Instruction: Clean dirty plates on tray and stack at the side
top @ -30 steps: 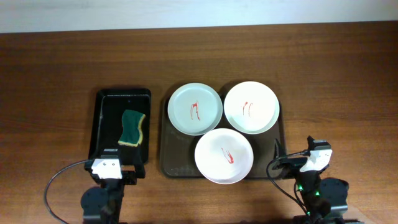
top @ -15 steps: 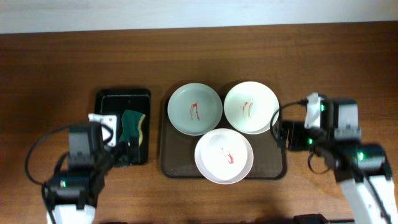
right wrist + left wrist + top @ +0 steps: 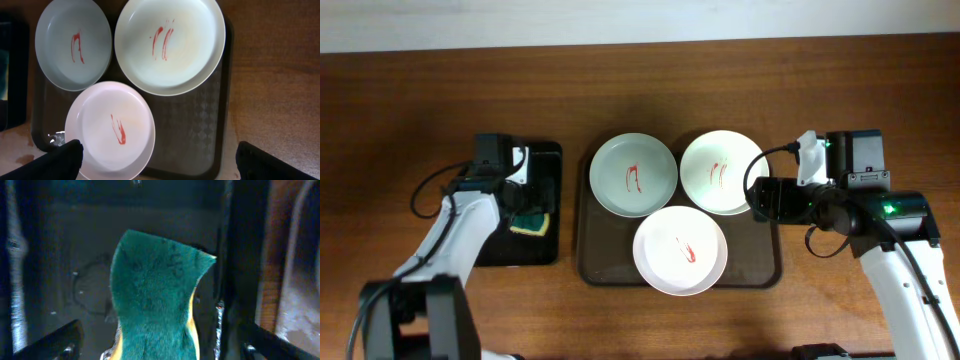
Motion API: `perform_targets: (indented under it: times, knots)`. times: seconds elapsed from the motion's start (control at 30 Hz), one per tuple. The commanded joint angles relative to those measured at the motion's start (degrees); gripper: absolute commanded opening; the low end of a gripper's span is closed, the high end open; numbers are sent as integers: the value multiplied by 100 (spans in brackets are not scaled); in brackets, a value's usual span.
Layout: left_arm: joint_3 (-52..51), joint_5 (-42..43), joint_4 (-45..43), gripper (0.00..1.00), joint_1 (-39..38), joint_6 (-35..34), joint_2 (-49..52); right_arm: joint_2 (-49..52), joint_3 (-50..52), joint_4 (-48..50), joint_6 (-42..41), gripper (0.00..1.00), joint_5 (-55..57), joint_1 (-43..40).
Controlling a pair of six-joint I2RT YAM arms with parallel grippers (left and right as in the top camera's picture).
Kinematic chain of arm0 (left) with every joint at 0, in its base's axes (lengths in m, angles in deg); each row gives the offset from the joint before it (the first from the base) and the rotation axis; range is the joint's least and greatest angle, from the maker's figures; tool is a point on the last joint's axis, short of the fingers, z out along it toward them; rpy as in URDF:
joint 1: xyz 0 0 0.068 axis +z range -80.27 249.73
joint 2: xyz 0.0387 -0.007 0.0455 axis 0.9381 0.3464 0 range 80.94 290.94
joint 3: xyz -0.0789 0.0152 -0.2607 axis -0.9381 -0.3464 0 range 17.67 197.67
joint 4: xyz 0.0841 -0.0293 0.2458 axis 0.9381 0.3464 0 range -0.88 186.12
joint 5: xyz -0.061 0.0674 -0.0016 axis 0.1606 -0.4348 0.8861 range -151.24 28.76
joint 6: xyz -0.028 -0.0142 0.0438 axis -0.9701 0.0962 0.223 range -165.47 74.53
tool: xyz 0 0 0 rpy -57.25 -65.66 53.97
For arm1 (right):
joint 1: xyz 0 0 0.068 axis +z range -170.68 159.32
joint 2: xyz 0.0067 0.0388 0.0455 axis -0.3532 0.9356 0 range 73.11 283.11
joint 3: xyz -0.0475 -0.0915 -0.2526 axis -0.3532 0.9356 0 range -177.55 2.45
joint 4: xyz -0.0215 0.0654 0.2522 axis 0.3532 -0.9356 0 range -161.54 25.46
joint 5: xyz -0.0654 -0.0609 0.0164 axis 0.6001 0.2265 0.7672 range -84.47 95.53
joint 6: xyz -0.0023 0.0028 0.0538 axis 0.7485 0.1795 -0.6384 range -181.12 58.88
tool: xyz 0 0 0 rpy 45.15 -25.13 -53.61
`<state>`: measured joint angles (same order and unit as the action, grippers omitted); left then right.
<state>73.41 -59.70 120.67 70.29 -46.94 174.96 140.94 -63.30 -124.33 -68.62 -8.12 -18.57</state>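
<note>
on the left of the wooden table [image 3: 400,90] sits a small black tray [image 3: 490,250], and in it lies a green sponge [image 3: 155,295] with a yellow underside. the left gripper [image 3: 523,203] hangs right over that sponge. the wrist view shows its two fingers [image 3: 50,342] spread wide, one on each side of the sponge with a gap on both sides, so the claw is open and grips nothing. whether the fingertips touch the tray floor i cannot tell (it is dark and blurred there).

just right of the black tray lies the large dark brown tray [image 3: 605,262], carrying all three plates. the mint-green plate [image 3: 633,176] is at the far left and a white plate [image 3: 722,172] at the far right. a second white plate [image 3: 680,250] is at the near middle, its near edge reaching the tray's near rim. each has thin red streaks in its middle. they lie flat, side by side — close enough that they seem to touch.

the right gripper [image 3: 760,197] hovers above the tray's right rim, just beside the far-right white plate. its fingers are wide apart, holding nothing.
</note>
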Motion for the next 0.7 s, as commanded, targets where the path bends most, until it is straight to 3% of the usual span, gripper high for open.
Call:
perform_targets:
  times: [0.0,0.07,0.17,0.33,0.37,0.4,0.63,0.67]
  knots:
    - [72,-24,0,75,26,-66,551,4,-101,7,15,99,-76,-26]
    - [70,131,138,49,24,-66,737,4,-103,9,17,99,-74,-26]
    - [68,166,468,0,26,-66,752,4,-103,17,17,99,-74,-26]
    - [514,164,1185,0,26,-66,673,4,-103,24,17,99,-72,-26]
    - [761,168,1353,43,26,-66,645,4,-103,22,17,99,-72,-26]
    - [852,166,1322,99,26,-63,645,4,-101,24,17,99,-72,-26]
    - [378,286,221,100,20,-66,732,4,-103,24,15,99,-74,-26]
    - [299,433,61,88,20,-63,758,4,-103,24,17,99,-74,-26]
